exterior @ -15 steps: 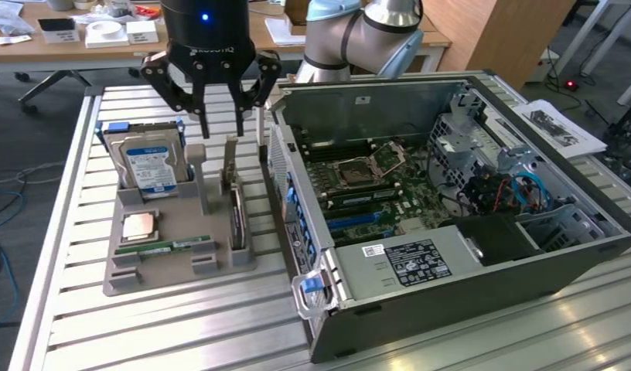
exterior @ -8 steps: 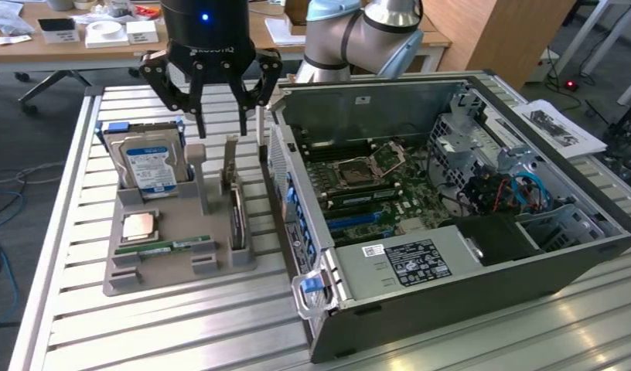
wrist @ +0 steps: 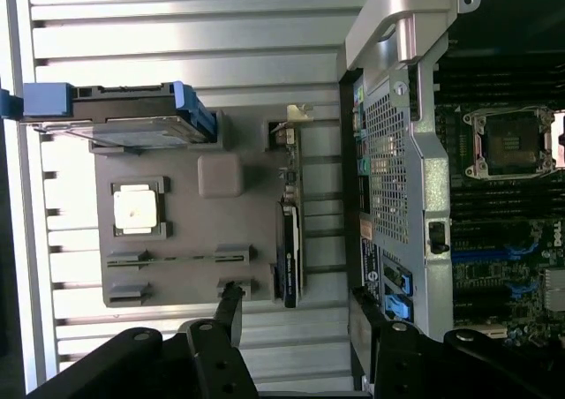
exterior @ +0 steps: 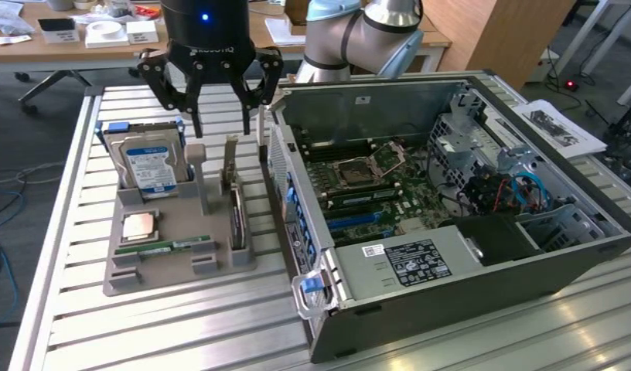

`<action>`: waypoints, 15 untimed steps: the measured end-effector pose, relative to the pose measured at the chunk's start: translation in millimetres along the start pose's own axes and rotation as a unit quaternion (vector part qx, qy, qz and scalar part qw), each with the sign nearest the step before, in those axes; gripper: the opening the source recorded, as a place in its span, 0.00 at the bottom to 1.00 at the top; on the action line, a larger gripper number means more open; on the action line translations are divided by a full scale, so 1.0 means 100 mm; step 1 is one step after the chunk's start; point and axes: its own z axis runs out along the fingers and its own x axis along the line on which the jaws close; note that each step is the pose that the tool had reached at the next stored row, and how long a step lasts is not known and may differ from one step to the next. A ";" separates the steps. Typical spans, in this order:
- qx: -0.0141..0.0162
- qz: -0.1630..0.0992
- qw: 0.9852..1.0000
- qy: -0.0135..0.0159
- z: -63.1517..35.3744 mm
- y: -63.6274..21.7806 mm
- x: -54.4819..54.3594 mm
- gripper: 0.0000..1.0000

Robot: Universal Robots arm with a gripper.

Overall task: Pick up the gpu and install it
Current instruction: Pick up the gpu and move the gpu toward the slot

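The gpu (exterior: 234, 202) is a thin dark card with a silvery end bracket. It stands on edge in a slot of the grey holder tray (exterior: 166, 272), on the side nearest the computer case. In the wrist view the gpu (wrist: 290, 233) appears edge-on beside the case wall. My gripper (exterior: 220, 124) hangs well above the body of the card, apart from it. Its fingers are spread open with nothing between them. In the wrist view, the gripper (wrist: 297, 312) straddles the line of the card.
The open computer case (exterior: 563, 255) lies at the exterior view's right, its motherboard (exterior: 370, 185) exposed. The tray also holds a blue-labelled hard drive (exterior: 151, 164), a CPU (exterior: 140, 226) and a green memory stick (exterior: 177, 246). All of this rests on a slatted metal table (exterior: 171, 332).
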 end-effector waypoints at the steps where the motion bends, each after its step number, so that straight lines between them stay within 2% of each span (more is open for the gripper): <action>1: 0.000 0.000 1.000 0.000 0.000 0.000 0.00 0.60; 6: 0.000 0.000 1.000 0.000 0.018 -0.001 0.00 0.60; 15: 0.000 0.000 1.000 0.000 0.106 -0.005 0.00 0.60</action>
